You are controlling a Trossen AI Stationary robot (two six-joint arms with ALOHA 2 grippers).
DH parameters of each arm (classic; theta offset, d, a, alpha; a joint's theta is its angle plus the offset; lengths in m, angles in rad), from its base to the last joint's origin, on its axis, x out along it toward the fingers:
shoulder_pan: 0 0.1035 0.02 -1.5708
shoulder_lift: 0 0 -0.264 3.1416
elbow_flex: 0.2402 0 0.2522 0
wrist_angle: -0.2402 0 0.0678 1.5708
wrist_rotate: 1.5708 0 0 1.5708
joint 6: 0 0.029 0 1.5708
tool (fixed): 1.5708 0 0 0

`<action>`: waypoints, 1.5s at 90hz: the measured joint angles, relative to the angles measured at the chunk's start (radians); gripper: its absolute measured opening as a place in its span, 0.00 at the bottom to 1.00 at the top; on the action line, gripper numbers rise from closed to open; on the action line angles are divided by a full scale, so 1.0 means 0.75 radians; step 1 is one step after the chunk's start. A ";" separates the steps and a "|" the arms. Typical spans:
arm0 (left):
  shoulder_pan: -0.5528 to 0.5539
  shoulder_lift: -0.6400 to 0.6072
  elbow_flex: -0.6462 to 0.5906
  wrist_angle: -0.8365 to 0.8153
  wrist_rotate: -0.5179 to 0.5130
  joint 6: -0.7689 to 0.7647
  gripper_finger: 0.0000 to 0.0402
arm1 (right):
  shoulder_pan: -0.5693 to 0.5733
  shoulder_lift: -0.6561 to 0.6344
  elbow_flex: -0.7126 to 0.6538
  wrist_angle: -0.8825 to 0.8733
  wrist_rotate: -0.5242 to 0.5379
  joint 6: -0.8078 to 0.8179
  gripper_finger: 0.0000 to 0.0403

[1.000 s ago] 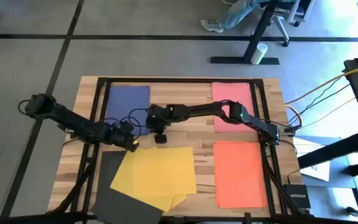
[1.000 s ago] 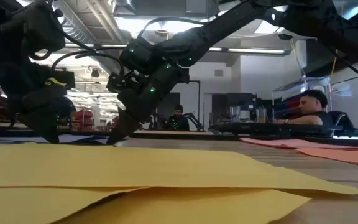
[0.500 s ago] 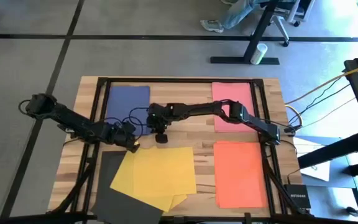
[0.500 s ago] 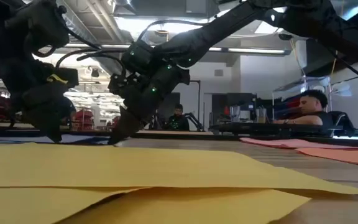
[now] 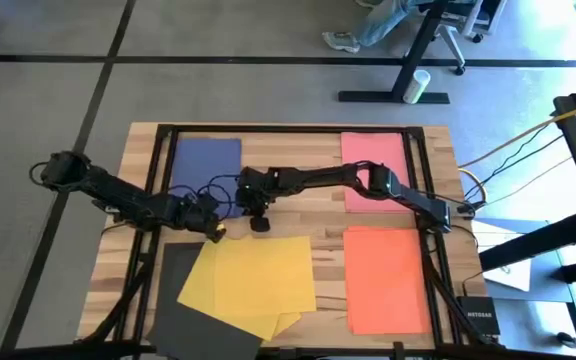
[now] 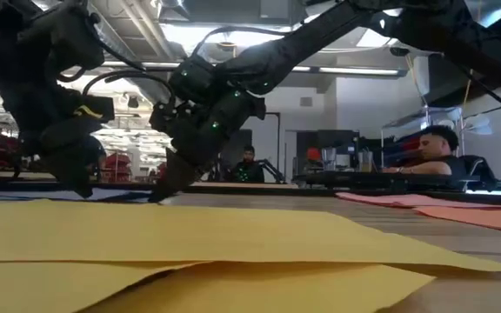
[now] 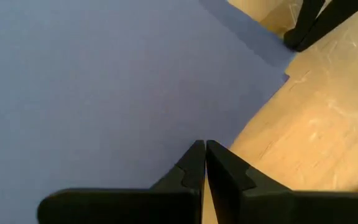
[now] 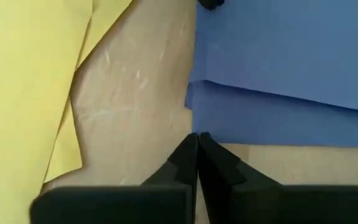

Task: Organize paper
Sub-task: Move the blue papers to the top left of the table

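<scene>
**Both claws closed at the blue sheet's near edge**

High view: the desk carries sheets in four patches. The navy sheet lies at the far-left corner, long axis running far to near; the pink sheet sits at the far-right, the orange sheet at the near-right, and the yellow sheets overlap a dark grey sheet at the near-left. The left claw sits at the yellow pile's far-left corner, just near-side of the navy sheet. The right claw reaches across the middle and sits a little to the right of it, beside the yellow pile's far edge. The left claw looks the nearer to the navy sheet's near edge (though only slightly).

Low view: both claws point down to the desk behind the yellow sheets; the pink and orange sheets show as a thin strip at the right. People sit in the room behind.

Left wrist view: the left claw has its fingers pressed together, gripping nothing visible, its tip over the navy sheet beside that sheet's edge.

Right wrist view: the right claw is likewise closed and empty-looking, its tip on bare wood at the corner of the navy paper, yellow paper off to one side.

A white cup is in sight on the floor beyond the desk.
</scene>
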 joint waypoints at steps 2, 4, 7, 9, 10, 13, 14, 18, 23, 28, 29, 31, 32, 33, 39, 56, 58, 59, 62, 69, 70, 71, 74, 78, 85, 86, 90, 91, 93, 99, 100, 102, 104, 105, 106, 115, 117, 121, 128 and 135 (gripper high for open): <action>0.000 0.000 0.000 0.008 0.001 0.003 0.00 | 0.000 0.000 0.000 0.006 0.000 0.000 0.00; 0.000 0.000 0.000 0.018 0.002 0.008 0.00 | 0.001 0.000 0.000 0.010 -0.001 0.001 0.00; 0.000 0.000 0.001 0.029 0.002 0.016 0.00 | 0.001 0.001 0.000 0.017 -0.006 0.001 0.00; 0.000 0.000 0.001 0.035 0.002 0.024 0.00 | 0.001 0.002 -0.001 0.022 -0.011 0.002 0.00; 0.000 -0.001 0.001 0.039 0.002 0.027 0.00 | 0.001 0.002 -0.001 0.025 -0.013 0.002 0.00; 0.000 -0.001 0.001 0.050 0.003 0.031 0.00 | 0.001 0.002 -0.001 0.033 -0.020 0.005 0.00; 0.000 -0.001 0.001 0.053 0.003 0.032 0.00 | 0.001 0.002 -0.001 0.035 -0.023 0.007 0.00; 0.001 -0.001 0.001 0.059 0.003 0.036 0.00 | 0.002 0.004 -0.001 0.047 -0.034 0.010 0.00; 0.000 -0.001 0.002 0.059 0.003 0.039 0.00 | 0.003 0.005 -0.001 0.054 -0.044 0.012 0.00; 0.000 -0.001 0.002 0.060 0.003 0.040 0.00 | 0.003 0.005 -0.001 0.057 -0.045 0.012 0.00; 0.000 -0.001 0.002 0.060 0.003 0.040 0.00 | 0.003 0.005 -0.001 0.057 -0.046 0.012 0.00; 0.000 -0.001 0.001 0.060 0.003 0.040 0.00 | 0.004 0.005 -0.001 0.058 -0.046 0.012 0.00; 0.000 -0.001 0.001 0.061 0.003 0.040 0.00 | 0.004 0.005 -0.001 0.059 -0.046 0.012 0.00; 0.001 -0.001 0.002 0.061 0.003 0.041 0.00 | 0.004 0.005 -0.001 0.059 -0.046 0.012 0.00; 0.001 -0.001 0.002 0.066 0.002 0.046 0.00 | 0.004 0.005 -0.001 0.062 -0.047 0.012 0.00; 0.015 -0.001 0.002 0.076 0.002 0.074 0.00 | 0.004 0.005 -0.001 0.065 -0.050 0.007 0.00; 0.020 -0.001 0.002 0.077 0.002 0.076 0.00 | 0.004 0.006 -0.001 0.066 -0.050 0.005 0.00; 0.022 -0.001 0.002 0.077 0.002 0.077 0.00 | 0.004 0.008 -0.001 0.066 -0.050 0.005 0.00; 0.029 -0.001 0.002 0.079 0.002 0.084 0.00 | 0.004 0.019 0.000 0.073 -0.056 0.002 0.00; 0.042 -0.001 0.002 0.091 0.001 0.110 0.00 | 0.004 0.024 0.002 0.074 -0.060 0.000 0.00; 0.044 -0.001 0.002 0.092 0.001 0.113 0.00 | 0.004 0.029 0.003 0.074 -0.060 0.000 0.00; 0.046 -0.001 0.002 0.093 0.001 0.117 0.00 | 0.004 0.035 0.003 0.076 -0.060 -0.001 0.00; 0.050 -0.001 0.002 0.096 0.003 0.128 0.00 | 0.004 0.047 0.004 0.082 -0.066 -0.002 0.00; 0.053 -0.001 0.002 0.097 0.006 0.134 0.00 | 0.003 0.048 0.004 0.083 -0.069 -0.001 0.00; 0.053 -0.001 0.002 0.098 0.008 0.139 0.00 | 0.003 0.062 0.005 0.083 -0.069 0.000 0.00; 0.053 -0.001 0.002 0.098 0.009 0.140 0.00 | 0.003 0.062 0.005 0.083 -0.070 0.001 0.00; 0.053 -0.001 0.002 0.097 0.010 0.140 0.00 | 0.003 0.062 0.004 0.084 -0.074 0.003 0.00; 0.053 -0.001 0.002 0.097 0.010 0.140 0.00 | 0.003 0.062 0.004 0.084 -0.075 0.003 0.00; 0.053 -0.001 0.002 0.098 0.010 0.141 0.00 | 0.003 0.062 0.004 0.085 -0.078 0.003 0.00; 0.054 -0.001 0.002 0.099 0.009 0.141 0.00 | 0.003 0.062 0.004 0.088 -0.078 0.004 0.00; 0.055 -0.001 0.002 0.099 0.009 0.141 0.00 | 0.003 0.062 0.004 0.089 -0.079 0.004 0.00; 0.056 -0.001 0.002 0.099 0.009 0.141 0.00 | 0.003 0.062 0.004 0.090 -0.080 0.004 0.00; 0.059 -0.001 0.002 0.100 0.009 0.141 0.00 | 0.003 0.063 0.004 0.092 -0.083 0.005 0.00; 0.060 -0.001 0.002 0.101 0.009 0.142 0.00 | 0.003 0.063 0.003 0.093 -0.084 0.006 0.00; 0.061 -0.001 0.002 0.102 0.009 0.143 0.00 | 0.003 0.063 0.003 0.093 -0.085 0.007 0.00; 0.077 -0.001 0.002 0.110 0.009 0.166 0.00 | 0.003 0.063 0.003 0.096 -0.098 0.012 0.00; 0.082 -0.001 0.002 0.115 0.009 0.172 0.00 | 0.003 0.063 0.003 0.096 -0.101 0.012 0.00; 0.093 -0.001 0.002 0.123 0.008 0.183 0.00 | 0.003 0.063 0.003 0.096 -0.103 0.012 0.00; 0.114 -0.001 0.002 0.138 0.009 0.214 0.00 | 0.003 0.057 0.003 0.095 -0.104 0.012 0.00; 0.133 -0.001 0.002 0.160 0.010 0.245 0.00 | 0.003 0.042 0.003 0.083 -0.101 0.007 0.00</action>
